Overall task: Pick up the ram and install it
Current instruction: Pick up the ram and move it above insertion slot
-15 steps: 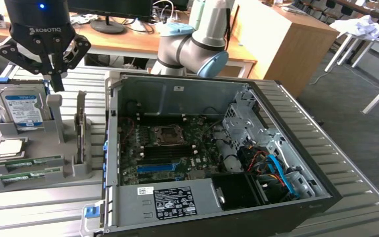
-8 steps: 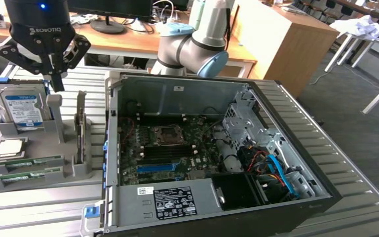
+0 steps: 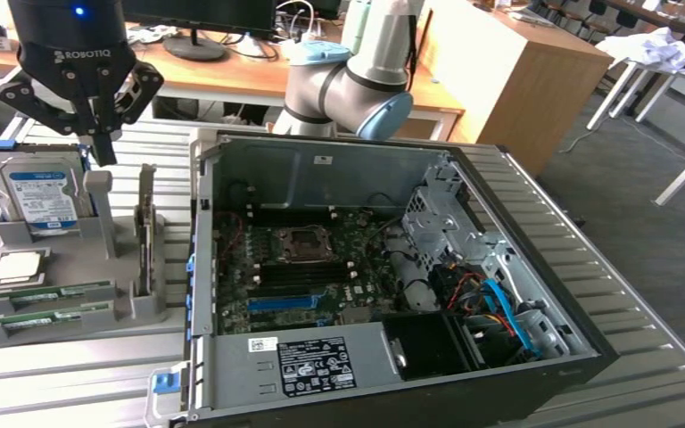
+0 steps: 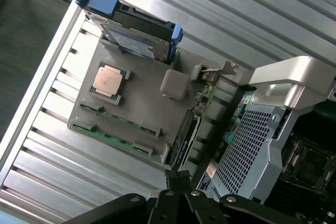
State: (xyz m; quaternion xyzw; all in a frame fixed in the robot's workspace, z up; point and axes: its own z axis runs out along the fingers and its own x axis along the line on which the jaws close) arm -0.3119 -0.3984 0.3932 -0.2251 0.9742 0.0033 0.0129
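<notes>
Exterior view's upper left has the gripper (image 3: 103,152) hanging above the back of a grey holder (image 3: 122,308). Its jaws are pressed together on nothing, and the tips hover near the blue-labelled hard drive (image 3: 43,192) that stands on edge there. The pick-up step looks barely begun. The ram (image 3: 60,292) lies untouched in a slot at the holder's front, at the lower left of the frame, with a second green stick (image 3: 43,318) just beside it. A square silver processor chip (image 3: 19,267) sits between the sticks and the drive.

As I judge it, a grasp would call for the jaws to part and line up across the thin stick, low enough to catch its edge. In the wrist view the closed gripper (image 4: 177,174) points down at the holder (image 4: 142,98) with the ram (image 4: 113,116) in its slot.

Moving right in the exterior view, an upright card (image 3: 146,227) stands on the holder's edge. It is close enough to crowd a sideways approach. Further right the open computer case (image 3: 318,165) lies on the slatted table (image 3: 69,374) with its motherboard (image 3: 307,267) exposed. The case wall rises between the holder and the board, so it would have to be cleared. Cables (image 3: 498,303) bunch at the case's right.
</notes>
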